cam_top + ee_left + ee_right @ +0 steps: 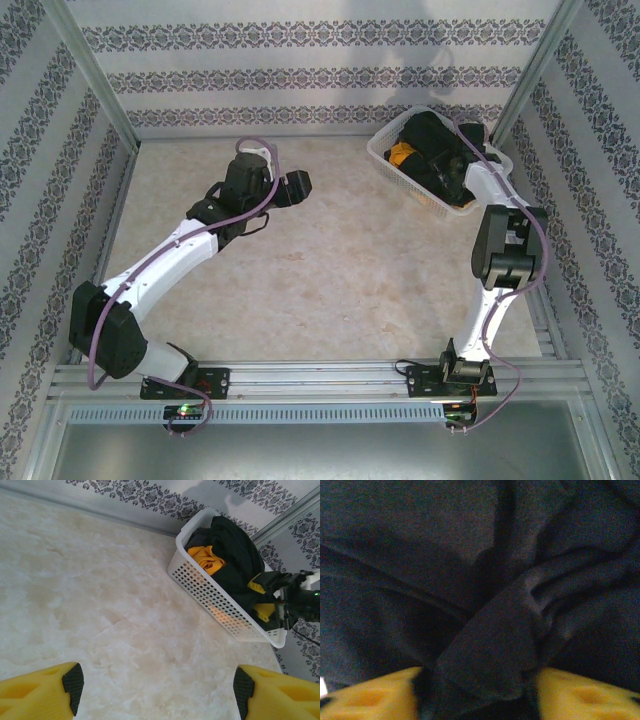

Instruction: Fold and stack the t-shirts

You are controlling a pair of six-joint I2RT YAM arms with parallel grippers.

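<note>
The t-shirts lie heaped in a white lattice basket (pixel 383 158) at the back right. A large black t-shirt (pixel 430 135) (pixel 235 550) is on top, and an orange-yellow one (pixel 400 153) (pixel 207 560) peeks out at the basket's left end. My right gripper (pixel 462 172) (pixel 260 599) reaches down into the basket. In the right wrist view its yellow fingers (pixel 570 692) stand open on both sides of a bunched fold of the black t-shirt (pixel 485 645). My left gripper (pixel 300 185) (pixel 157 682) hangs open above the bare tabletop, well left of the basket, with nothing between its fingers.
The beige marbled tabletop (pixel 330 270) stretches in front of and left of the basket. Patterned walls and metal frame posts (pixel 100 90) close off the back and both sides. The basket (pixel 210 597) sits tight in the back right corner.
</note>
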